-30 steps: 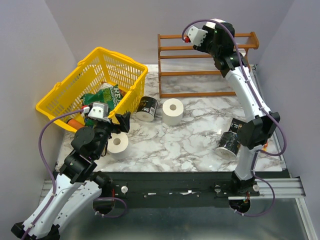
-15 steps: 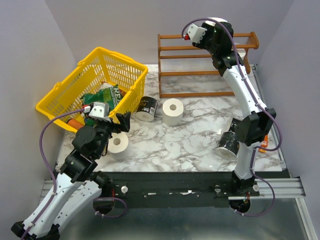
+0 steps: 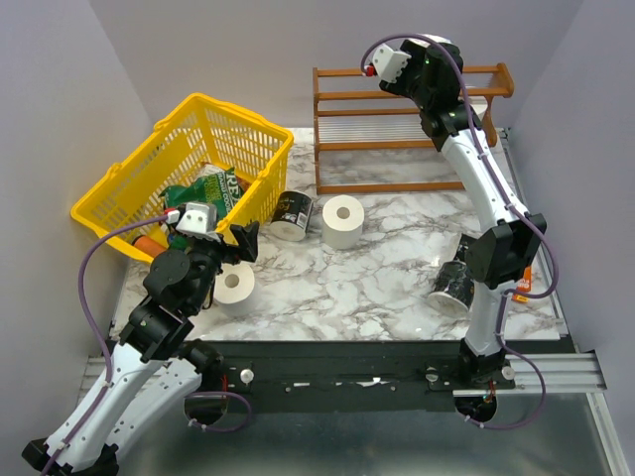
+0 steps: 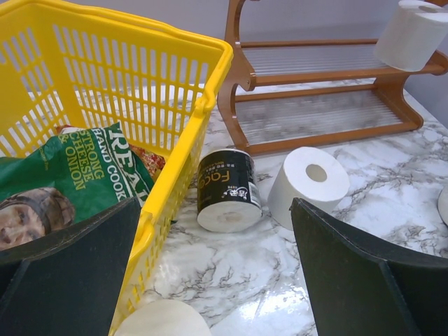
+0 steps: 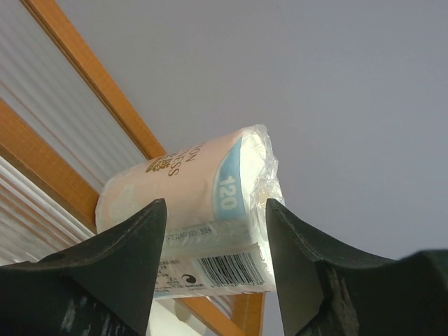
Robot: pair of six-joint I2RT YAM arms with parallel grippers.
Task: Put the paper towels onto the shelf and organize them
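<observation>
Our right hand (image 5: 213, 210) is up at the top tier of the shelf (image 3: 397, 146), with one of its fingers (image 5: 119, 266) on each side of the wrapped roll (image 5: 189, 189). This roll lies on its side against a top rail, its barcode turned toward the wrist camera. The fingers sit so close to the wrapper that we cannot tell whether they pinch it or stand just off it. From the left wrist we see a different roll, tilted, at the right end of a lower tier.

Our left hand (image 3: 245, 241) hovers well above the surface (image 3: 387, 283) just beside the basket (image 4: 175, 36). Its fingers (image 4: 77, 273) are spread wide, with nothing gripped between them. A bare roll (image 3: 235, 287) sits on the surface right below this hand. Farther out, a black roll (image 3: 293, 215) lies just beside the basket wall, and a second bare roll (image 3: 343, 220) sits next to it. Both are in front of the shelf's lowest tier. Another black roll (image 3: 456, 283) lies near the right arm's elbow. A green bag (image 4: 70, 168) rests inside the basket.
</observation>
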